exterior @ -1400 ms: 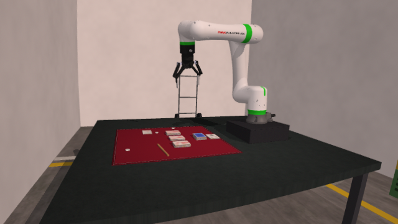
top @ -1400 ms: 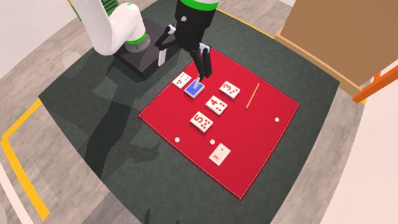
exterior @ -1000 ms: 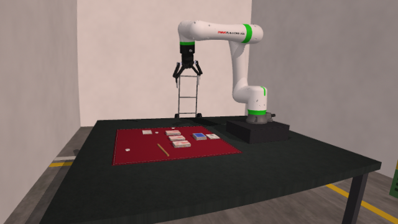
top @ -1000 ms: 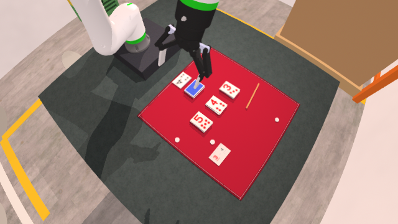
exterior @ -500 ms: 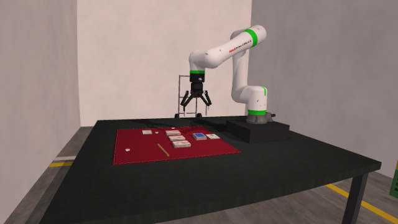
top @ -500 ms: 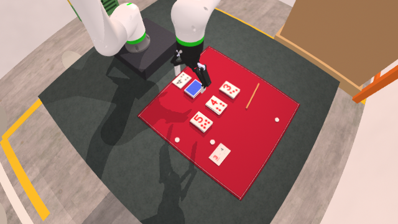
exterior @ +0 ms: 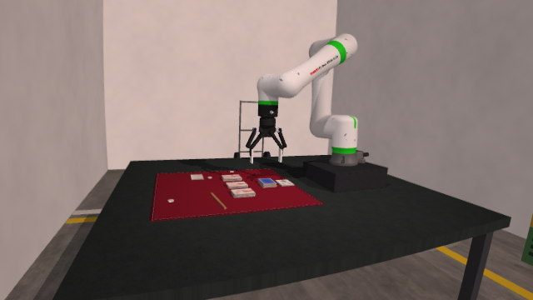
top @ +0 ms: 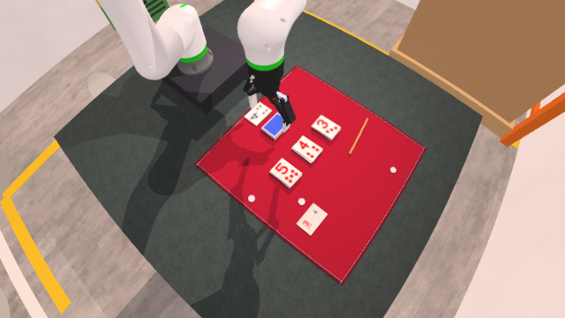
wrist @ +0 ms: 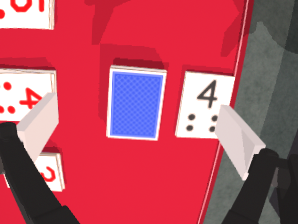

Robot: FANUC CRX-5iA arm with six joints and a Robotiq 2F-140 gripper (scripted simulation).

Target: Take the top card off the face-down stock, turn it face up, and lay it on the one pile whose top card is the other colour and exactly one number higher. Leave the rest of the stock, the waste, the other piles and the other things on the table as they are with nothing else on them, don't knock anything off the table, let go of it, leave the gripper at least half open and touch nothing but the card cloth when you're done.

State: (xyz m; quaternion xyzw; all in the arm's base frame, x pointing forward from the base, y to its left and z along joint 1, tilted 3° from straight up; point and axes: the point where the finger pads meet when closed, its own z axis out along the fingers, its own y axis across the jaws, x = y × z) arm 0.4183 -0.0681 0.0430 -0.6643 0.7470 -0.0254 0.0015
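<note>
It looked like a workshop or factory cell: yellow floor lines ran around the black table, near a metal cart by bare walls.

arm: bent at elbow, wrist pointing straight down | hand: fingers spread wide, holding nothing
</note>
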